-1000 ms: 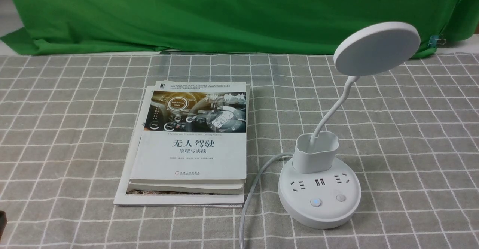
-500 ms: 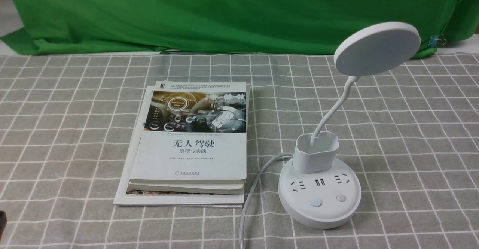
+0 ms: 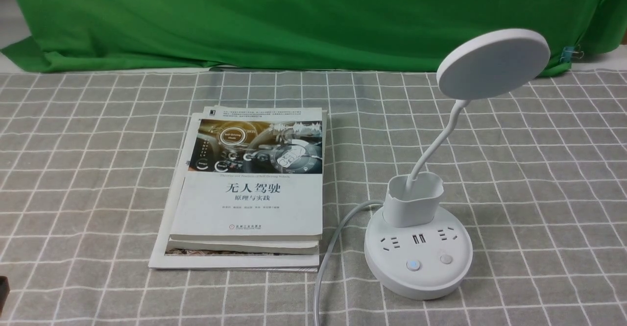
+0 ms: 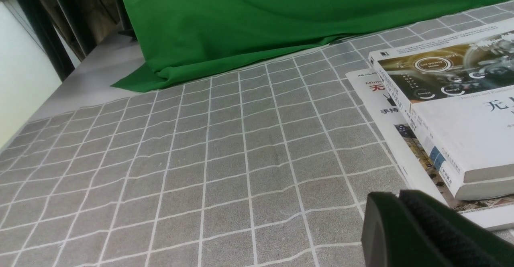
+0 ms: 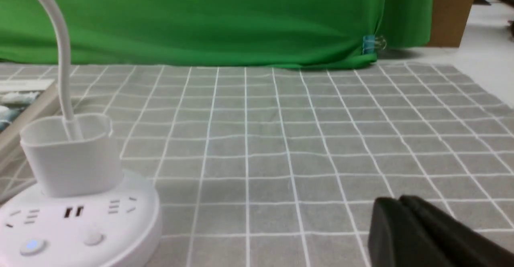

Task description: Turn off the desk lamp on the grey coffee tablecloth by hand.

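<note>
Lamp: white desk lamp w/ flat round disc head (image 3: pixel 494 64), upright on the R part of the cloth, to the R of the books.
Neck: thin bendy white neck (image 3: pixel 437 142), rises from the holder & leans R; head tilted, its underside pale grey.
Holder: white cup-shaped plastic holder (image 3: pixel 413 211), on the rear part of the base.
Base: round white base (image 3: pixel 419 289) w/ sockets & 2 dark USB-type slots, flat on the cloth.
Btns: 2 round btns at the base's near side; L one (image 3: pixel 413 265) shows pale blue, R one (image 3: pixel 446 259) whitish.
Cord: pale grey-white cord (image 3: pixel 329 252), curves from behind the base, runs between base & books, out of the front view's near edge.
Cloth: grey-brown tablecloth w/ white line grid (image 3: pixel 539 218), under lamp & books.
L hand: black L gripper (image 4: pixel 397 196), fingertips pressed together, near the books, over the cloth.
R hand: black R gripper (image 5: pixel 395 202), fingertips pressed together, apart from the base.
Books: white-covered paperbacks & printed sheets (image 3: pixel 247 213), stacked; top cover w/ dark dashboard photo & Chinese title.
Backdrop: plain green fabric (image 3: pixel 313 19), along the cloth's far edge; blue clip w/ wire handles (image 3: pixel 568 54) near its R end.
</note>
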